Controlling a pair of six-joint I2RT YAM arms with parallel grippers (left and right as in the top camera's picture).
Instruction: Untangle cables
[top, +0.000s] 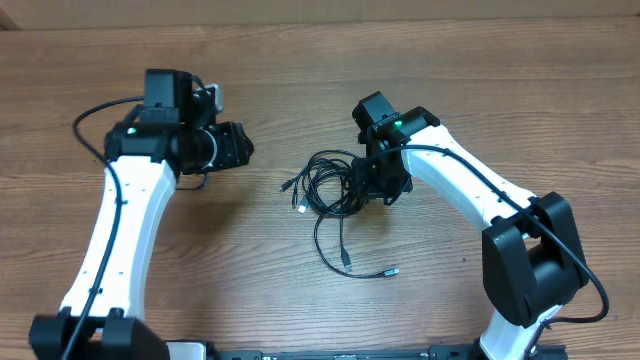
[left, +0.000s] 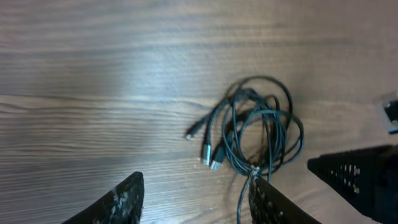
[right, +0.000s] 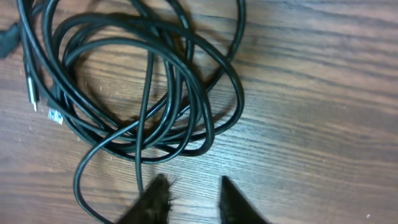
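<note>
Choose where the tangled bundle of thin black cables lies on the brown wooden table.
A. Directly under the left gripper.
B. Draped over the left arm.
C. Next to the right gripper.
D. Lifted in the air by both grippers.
C: overhead, the tangled bundle of thin black cables lies flat on the brown wooden table at the right gripper, well apart from the left gripper.

The cables (top: 330, 185) are black, with silvery-grey plug tips (left: 211, 158). The table (top: 480, 60) is mid-brown wood, streaked with darker grain lines. The left arm (top: 125, 220) and right arm (top: 455, 175) have white shells with black joints and black wires, and each shows a small green light (top: 399, 125). The left gripper (left: 196, 179) is black with pale speckles. The right gripper (right: 193, 180) is plain black.
</note>
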